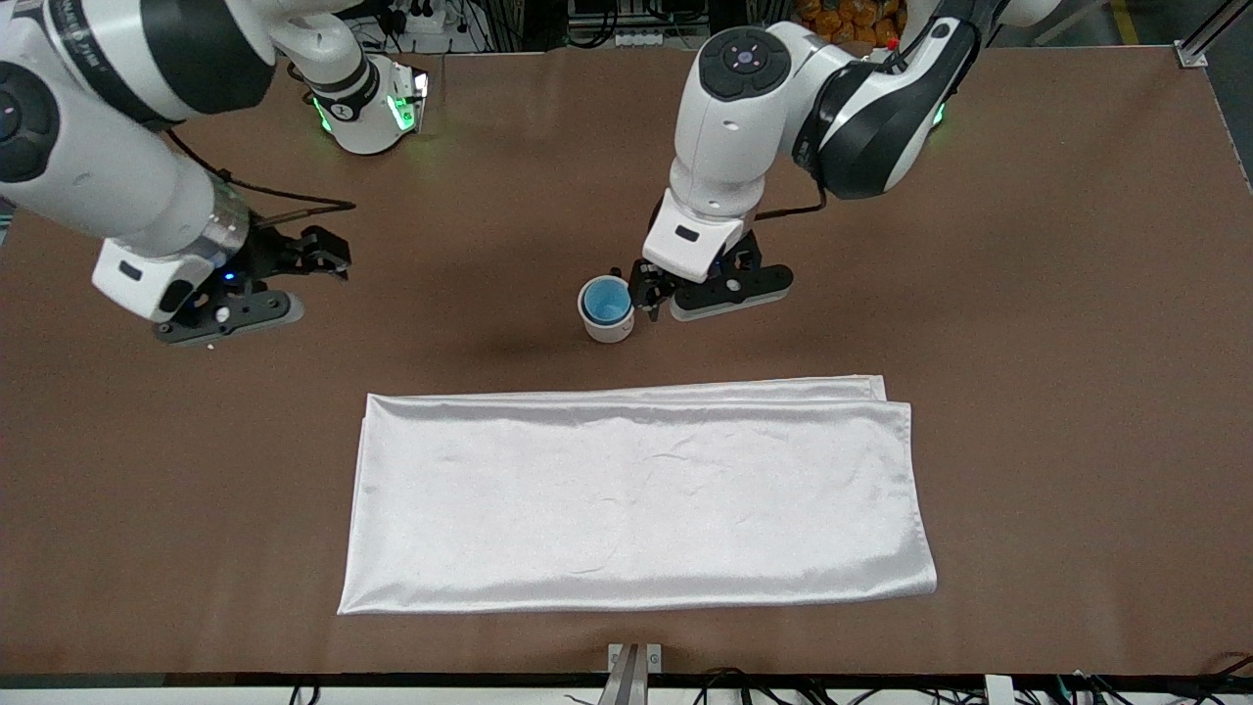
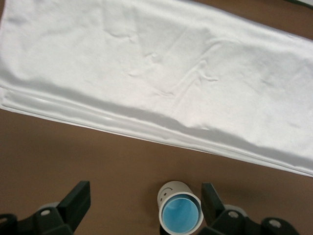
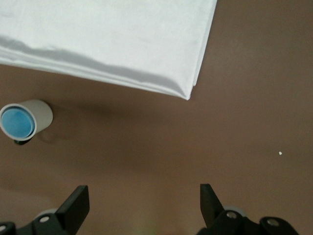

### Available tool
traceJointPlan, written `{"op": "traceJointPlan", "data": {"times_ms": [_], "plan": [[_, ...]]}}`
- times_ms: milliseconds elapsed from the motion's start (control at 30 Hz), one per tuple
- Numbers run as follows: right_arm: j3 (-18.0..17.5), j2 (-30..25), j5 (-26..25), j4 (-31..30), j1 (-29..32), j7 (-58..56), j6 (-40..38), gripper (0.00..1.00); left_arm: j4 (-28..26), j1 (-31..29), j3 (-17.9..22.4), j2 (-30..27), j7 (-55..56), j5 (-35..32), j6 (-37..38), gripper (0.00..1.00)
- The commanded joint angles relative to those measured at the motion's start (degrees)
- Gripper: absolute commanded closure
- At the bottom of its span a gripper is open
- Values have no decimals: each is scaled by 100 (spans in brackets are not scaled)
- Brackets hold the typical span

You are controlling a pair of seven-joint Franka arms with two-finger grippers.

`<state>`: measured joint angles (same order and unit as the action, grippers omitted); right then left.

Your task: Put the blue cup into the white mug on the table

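So the blue cup [image 1: 606,300] is already sitting inside the white mug [image 1: 609,323], its rim showing just inside the mug's. The pair stands upright on the table [image 1: 1028,294], roughly mid-table and a bit closer to the robots' edge, farther from the front camera than the shiny white folded cloth [image 1: 636,499], with a strip of bare brown between them.

The left gripper [image 1: 654,294] is high above the table, on the side toward the left arm's end. Its fingers are spread wide and hold nothing; in the left wrist view the mug sits by one finger [image 2: 211,198], not between them, and I can't tell if it touches.

The right gripper [image 1: 328,257] is moving near the right arm's end of the table, fingers wide apart and empty.

My read: placing looks done, and this is the back-off step. The next move should be to carry on back toward the left arm's end, keeping clear of the mug, since a nudge could tip it.
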<state>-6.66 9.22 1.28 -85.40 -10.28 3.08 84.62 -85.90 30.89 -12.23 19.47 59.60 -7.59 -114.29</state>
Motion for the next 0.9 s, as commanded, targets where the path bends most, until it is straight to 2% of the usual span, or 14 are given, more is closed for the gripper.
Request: {"op": "traceJointPlan", "data": {"times_ms": [0,133,267,367,500,667,867], "plan": [[-28,-113,-67,453,-282,543,-901,0,-138,-328,-33,-470,-536,-120,398,0],[-11,-262,-49,1112,-238,870,-1693,0,-147,-662,-33,-690,-1151,-41,679,0],[7,-341,-67,1316,-229,826,-2107,0,-138,-1014,-33,-848,-1740,-41,864,0],[16,-254,-119,1281,-212,861,-2020,0,-138,-1383,-42,-910,-2188,-15,891,0],[7,229,-24,1272,16,764,-1659,0,-121,-1831,-51,-937,-2785,160,891,0],[-11,151,-628,1342,-80,835,-1598,0,-42,-2315,-51,-937,-3462,328,1005,0],[86,98,-717,1412,271,808,-1422,0,73,-2666,-51,-937,-3850,407,1189,0]]}}
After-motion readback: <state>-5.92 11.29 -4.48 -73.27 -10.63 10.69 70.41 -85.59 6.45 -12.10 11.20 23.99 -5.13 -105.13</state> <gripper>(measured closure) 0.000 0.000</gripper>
